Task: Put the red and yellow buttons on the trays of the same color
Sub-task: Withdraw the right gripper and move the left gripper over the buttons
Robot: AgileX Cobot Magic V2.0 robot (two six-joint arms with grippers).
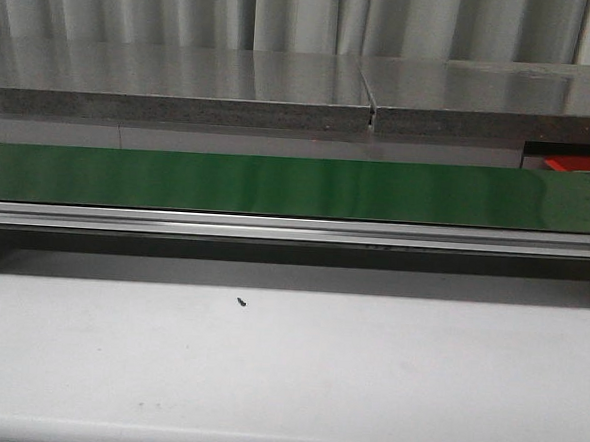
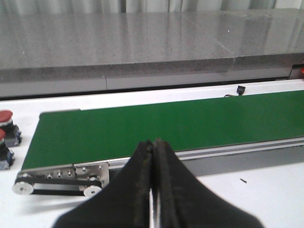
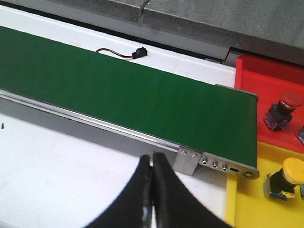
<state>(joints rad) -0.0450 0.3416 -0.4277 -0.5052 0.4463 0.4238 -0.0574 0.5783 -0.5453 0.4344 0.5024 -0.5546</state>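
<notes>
Sitting beside the green conveyor belt (image 3: 128, 95), a red-capped button (image 3: 284, 108) is occupying the red tray (image 3: 266, 71), a yellow-capped button (image 3: 286, 178) the yellow tray (image 3: 247, 209); both grippers' fingers (image 2: 142, 190) (image 3: 164, 190) are pressing closed, empty.

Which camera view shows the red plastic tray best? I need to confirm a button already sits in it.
The right wrist view: the red plastic tray lies beyond the green conveyor belt's end, holding a red-capped button. The front view shows only a red sliver at the far right. The left wrist view shows nothing identifiable as it.
</notes>
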